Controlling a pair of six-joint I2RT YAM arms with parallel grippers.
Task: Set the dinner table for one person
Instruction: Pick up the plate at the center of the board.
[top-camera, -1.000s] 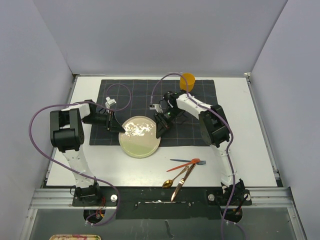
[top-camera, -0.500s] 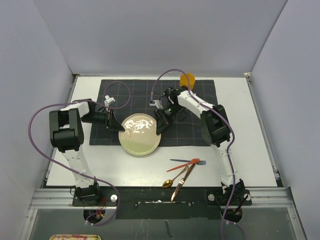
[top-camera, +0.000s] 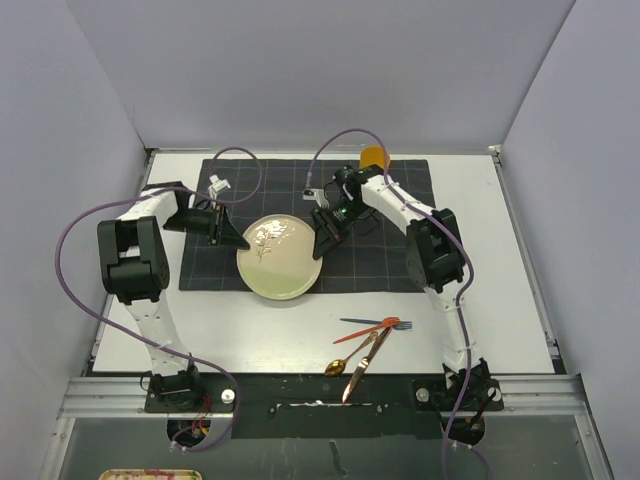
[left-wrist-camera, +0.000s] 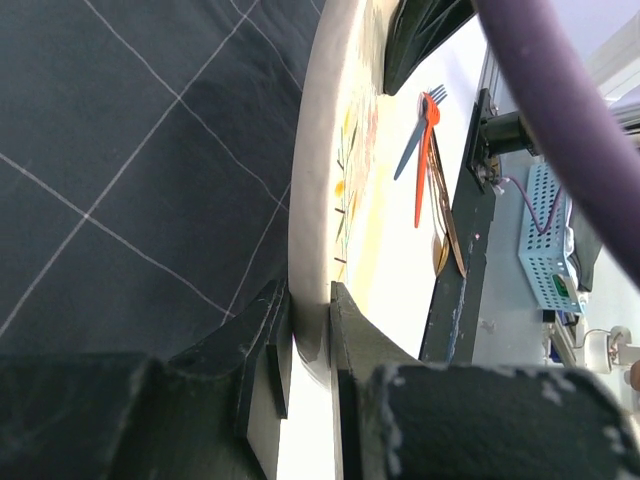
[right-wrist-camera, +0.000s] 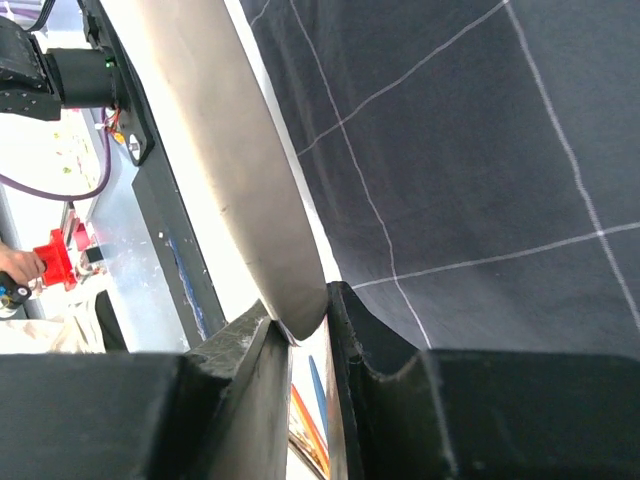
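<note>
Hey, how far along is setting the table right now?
Looks done: the orange cup at the far edge of the placemat. In hand: the left pincer and right pincer each grip the plate by opposite rims, mostly over the placemat. Left: the cutlery, heaped on the bare dinner table near the arm bases, untouched, needs laying beside the plate.

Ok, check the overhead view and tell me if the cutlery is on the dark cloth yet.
No, the cutlery lies on the bare white dinner table in front of the dark cloth, not touching it.
</note>
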